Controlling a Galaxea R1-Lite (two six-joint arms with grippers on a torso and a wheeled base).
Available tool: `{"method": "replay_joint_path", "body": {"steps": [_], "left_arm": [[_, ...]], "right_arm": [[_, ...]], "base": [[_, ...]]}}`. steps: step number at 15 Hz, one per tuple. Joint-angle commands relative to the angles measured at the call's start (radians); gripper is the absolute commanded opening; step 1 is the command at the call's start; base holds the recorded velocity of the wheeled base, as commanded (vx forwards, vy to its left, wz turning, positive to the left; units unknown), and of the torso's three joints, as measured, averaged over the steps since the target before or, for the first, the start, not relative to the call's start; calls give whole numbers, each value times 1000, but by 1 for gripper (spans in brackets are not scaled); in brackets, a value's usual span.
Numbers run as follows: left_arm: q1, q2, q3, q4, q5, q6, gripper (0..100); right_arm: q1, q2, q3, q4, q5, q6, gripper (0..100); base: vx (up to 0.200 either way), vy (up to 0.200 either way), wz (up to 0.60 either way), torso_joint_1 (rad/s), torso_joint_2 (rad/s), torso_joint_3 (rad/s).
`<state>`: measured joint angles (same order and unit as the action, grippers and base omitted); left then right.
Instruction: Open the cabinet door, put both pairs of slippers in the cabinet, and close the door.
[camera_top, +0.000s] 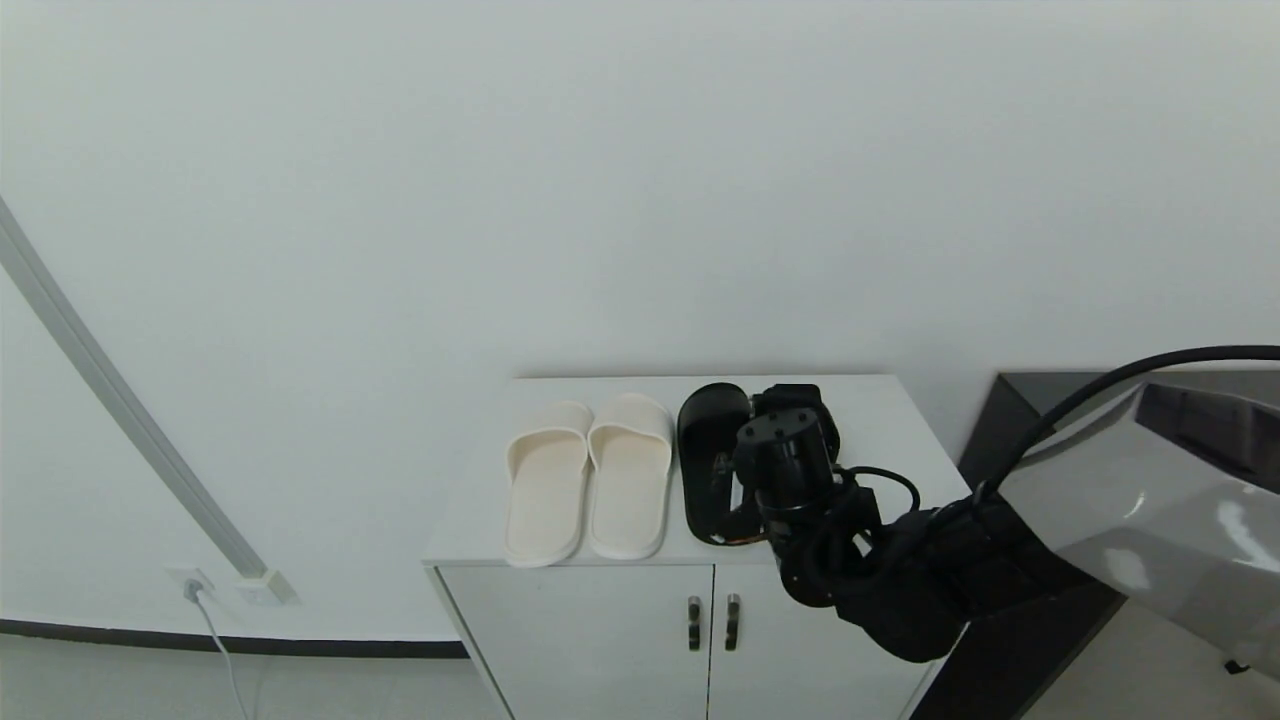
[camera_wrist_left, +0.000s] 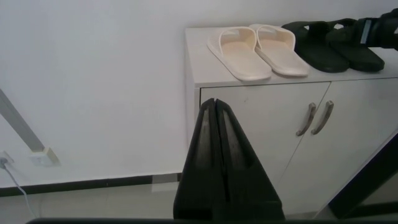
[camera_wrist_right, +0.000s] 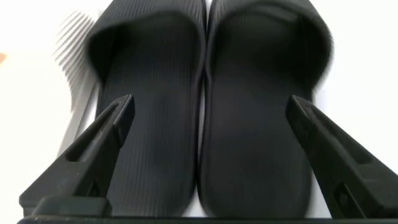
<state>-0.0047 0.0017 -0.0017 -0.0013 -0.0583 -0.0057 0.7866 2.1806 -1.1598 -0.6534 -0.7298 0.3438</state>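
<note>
My right tool (camera_wrist_right: 209, 102) is spread wide over the black slippers (camera_wrist_right: 149, 137) on top of the cabinet (camera_top: 580, 640). Up close, I see fine ribs on their soles. The cream slippers (camera_top: 590, 480) lie just beside them. Both cabinet doors are shut. My left tool (camera_wrist_left: 215, 107), pressed together, hangs in front of the cabinet.

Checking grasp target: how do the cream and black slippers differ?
The cream slippers are pale; black slippers dark. Cream slippers sit to the left, black slippers to the right. The open right gripper hangs over the black slippers; none is near the cream slippers. Both pairs lie side by side on the cabinet top.
</note>
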Motion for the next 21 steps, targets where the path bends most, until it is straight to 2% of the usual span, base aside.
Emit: {"method": "replay_joint_path", "body": {"steps": [1,6,9,10,21], "left_arm": [[0,0,0,0,0,0,0],[0,0,-1,0,0,0,0],[0,0,0,0,-2,-2,0],[0,0,-1,0,-2,-2,0],[0,0,-1,0,-2,-3,0]], "right_arm": [[-26,79,-78,3,1,-12,100],[-89,177,-219,3,4,-48,100],[-102,191,-239,5,4,-51,100],[-102,191,-239,5,4,-57,0],[-106,148,-213,1,-2,-66,0]], "base": [[0,0,0,0,0,0],[0,0,0,0,0,0],[0,0,0,0,0,0],[0,0,0,0,0,0],[0,0,0,0,0,0]]}}
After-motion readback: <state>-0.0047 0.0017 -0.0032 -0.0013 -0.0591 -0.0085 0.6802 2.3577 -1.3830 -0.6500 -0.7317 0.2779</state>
